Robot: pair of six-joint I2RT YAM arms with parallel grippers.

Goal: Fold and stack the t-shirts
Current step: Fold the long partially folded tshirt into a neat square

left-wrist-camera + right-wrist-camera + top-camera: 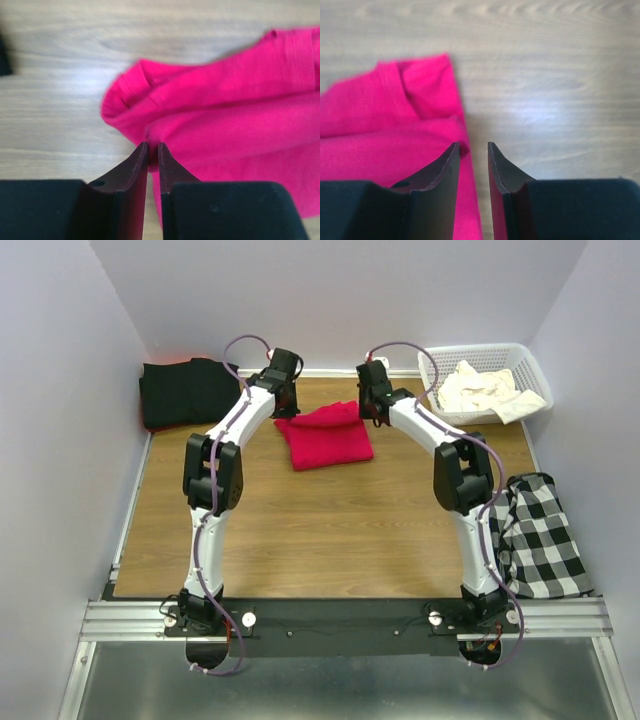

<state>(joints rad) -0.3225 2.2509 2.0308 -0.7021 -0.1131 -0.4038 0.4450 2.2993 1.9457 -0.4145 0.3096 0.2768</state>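
Crimson-red fabric t-shirt (325, 435): lies roughly folded at upper centre of the top view. Left gripper (153, 145) jaws barely parted at its edge, right gripper (472, 145) jaws wider, holding nothing. Black fabric t-shirt (185, 390) folded at upper left. Cream-white t-shirt (480, 388) crumpled in white plastic lattice basket (535, 375), upper right, unfolded. Stacking apparently not yet done.

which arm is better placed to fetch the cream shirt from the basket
Likely right. The right gripper, jaws apart and empty, is at the edge of the red shirt nearest the basket holding the cream shirt. The left gripper is at the opposite edge, nearer the black shirt.
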